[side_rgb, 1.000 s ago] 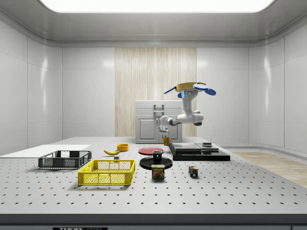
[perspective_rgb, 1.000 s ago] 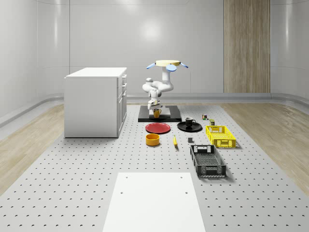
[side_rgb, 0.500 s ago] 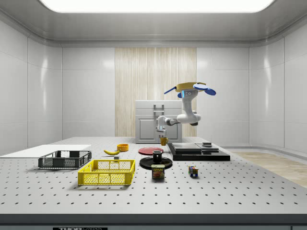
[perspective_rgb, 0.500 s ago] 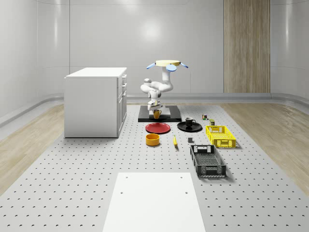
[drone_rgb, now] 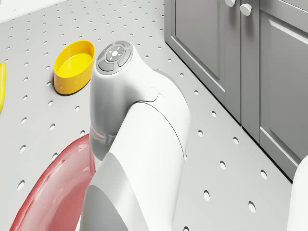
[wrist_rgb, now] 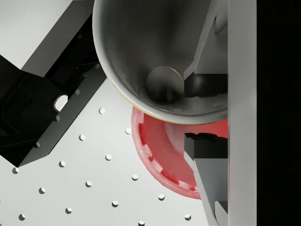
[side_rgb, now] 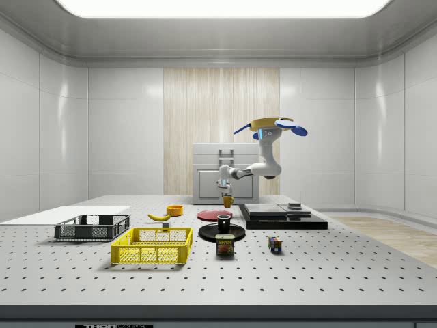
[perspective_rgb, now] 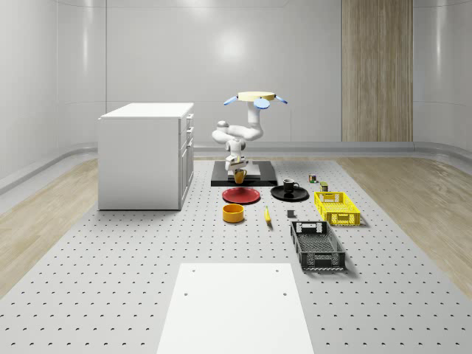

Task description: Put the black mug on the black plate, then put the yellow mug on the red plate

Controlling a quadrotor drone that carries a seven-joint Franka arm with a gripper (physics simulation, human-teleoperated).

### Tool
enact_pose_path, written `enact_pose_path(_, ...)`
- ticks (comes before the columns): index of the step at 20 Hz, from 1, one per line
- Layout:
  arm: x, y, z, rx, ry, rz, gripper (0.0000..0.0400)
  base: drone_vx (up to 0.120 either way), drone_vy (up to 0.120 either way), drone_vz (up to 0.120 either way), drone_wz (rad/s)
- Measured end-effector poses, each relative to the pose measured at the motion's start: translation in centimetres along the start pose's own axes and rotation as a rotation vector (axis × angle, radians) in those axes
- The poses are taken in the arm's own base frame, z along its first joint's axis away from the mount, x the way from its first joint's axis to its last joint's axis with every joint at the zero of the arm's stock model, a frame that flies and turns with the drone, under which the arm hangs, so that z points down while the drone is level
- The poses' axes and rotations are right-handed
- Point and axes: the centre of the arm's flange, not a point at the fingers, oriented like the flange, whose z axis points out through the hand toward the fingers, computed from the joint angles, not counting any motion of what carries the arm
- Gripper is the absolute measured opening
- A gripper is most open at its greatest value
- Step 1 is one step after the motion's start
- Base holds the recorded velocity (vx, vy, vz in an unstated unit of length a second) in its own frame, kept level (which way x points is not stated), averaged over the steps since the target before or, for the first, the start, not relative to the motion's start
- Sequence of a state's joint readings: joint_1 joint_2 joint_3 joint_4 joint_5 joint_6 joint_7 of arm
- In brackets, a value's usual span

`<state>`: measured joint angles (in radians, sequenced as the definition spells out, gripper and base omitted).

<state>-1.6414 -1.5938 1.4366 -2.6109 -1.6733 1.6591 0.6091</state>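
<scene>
- The yellow mug (wrist_rgb: pixel 160 61) hangs in the gripper (wrist_rgb: pixel 203 110), whose fingers are clamped across its rim wall, one pad inside the cup and one outside; the wrist view cuts the mug off at its upper rim, and its handle cannot be made out.
- In the whole-scene view the mug (perspective_rgb: pixel 239 175) is held above the surface, between the black platform (perspective_rgb: pixel 243 174) and the red plate (perspective_rgb: pixel 241 195); the side view puts it (side_rgb: pixel 228 201) over that plate's (side_rgb: pixel 214 214) far part.
- Under the mug in the wrist view, only part of the red plate (wrist_rgb: pixel 164 150) shows, the rest being covered by mug and finger.
- The drone (perspective_rgb: pixel 256 97) hovers above the platform, beside the white cabinet (perspective_rgb: pixel 145 155); its arm (drone_rgb: pixel 134 144) hides most of the plate in the drone view.
- The black mug (perspective_rgb: pixel 288 185) stands on the black plate (perspective_rgb: pixel 289 194), just beside the red one.
- A yellow bowl (perspective_rgb: pixel 233 213) and a banana (perspective_rgb: pixel 267 214) lie nearer the surface's front edge; two crates, yellow (perspective_rgb: pixel 337 207) and black (perspective_rgb: pixel 317 245), sit toward the same side as the black plate.
</scene>
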Motion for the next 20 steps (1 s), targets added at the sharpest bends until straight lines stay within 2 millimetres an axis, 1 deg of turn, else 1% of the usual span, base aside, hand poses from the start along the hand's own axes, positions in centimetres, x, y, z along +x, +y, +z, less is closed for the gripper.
enact_pose_path(4, 2.0, -0.3, 0.0, 0.0, 0.0, 0.0, 0.011, 0.0, 0.0, 0.0, 0.0)
enact_pose_path(6, 2.7, -0.4, 0.4, 0.0, 0.0, 0.0, 0.011, 0.0, 0.0, 0.0, 0.0)
enact_pose_path(14, 4.3, -0.6, 3.3, 0.001, 0.0, 0.0, 0.011, 0.0, 0.0, 0.0, 0.0)
enact_pose_path(20, 5.9, -0.9, 4.3, 0.001, -0.001, 0.0, 0.011, 0.0, 0.0, 0.0, 0.0)
